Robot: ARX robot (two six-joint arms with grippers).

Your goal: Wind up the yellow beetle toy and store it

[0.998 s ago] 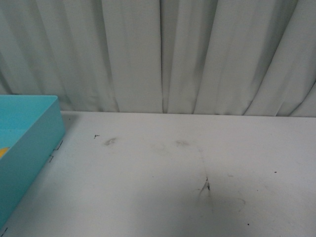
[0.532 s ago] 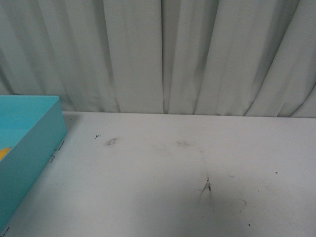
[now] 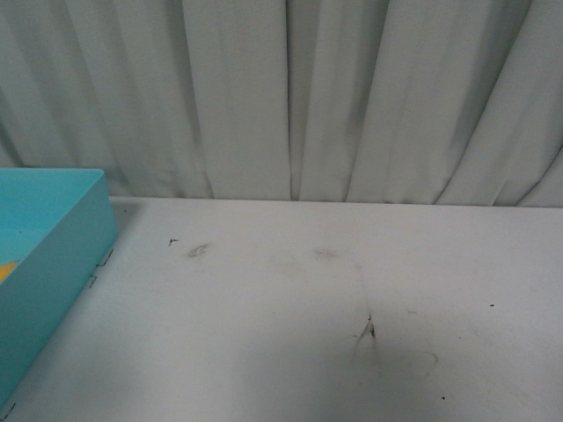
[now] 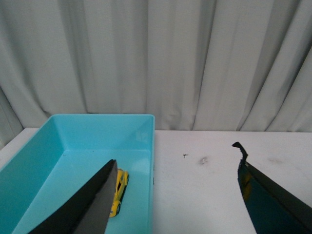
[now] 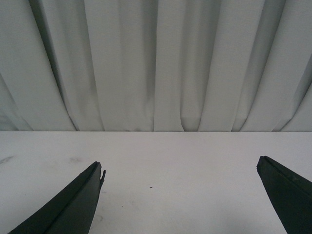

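Note:
The yellow beetle toy (image 4: 118,191) lies on the floor of the turquoise box (image 4: 141,124), partly hidden behind one dark finger (image 4: 92,204) in the left wrist view. In the front view only a sliver of yellow (image 3: 5,269) shows inside the box (image 3: 62,255) at the left edge. My left gripper (image 4: 176,158) is open, raised above the box's near side wall and the table, holding nothing. My right gripper (image 5: 180,163) is open over bare white table, far from the toy. Neither arm shows in the front view.
The white table (image 3: 334,299) carries scuff marks (image 3: 368,332) and small smudges (image 3: 197,251). A pale pleated curtain (image 3: 290,97) hangs along the table's far edge. The box stands at the table's left side.

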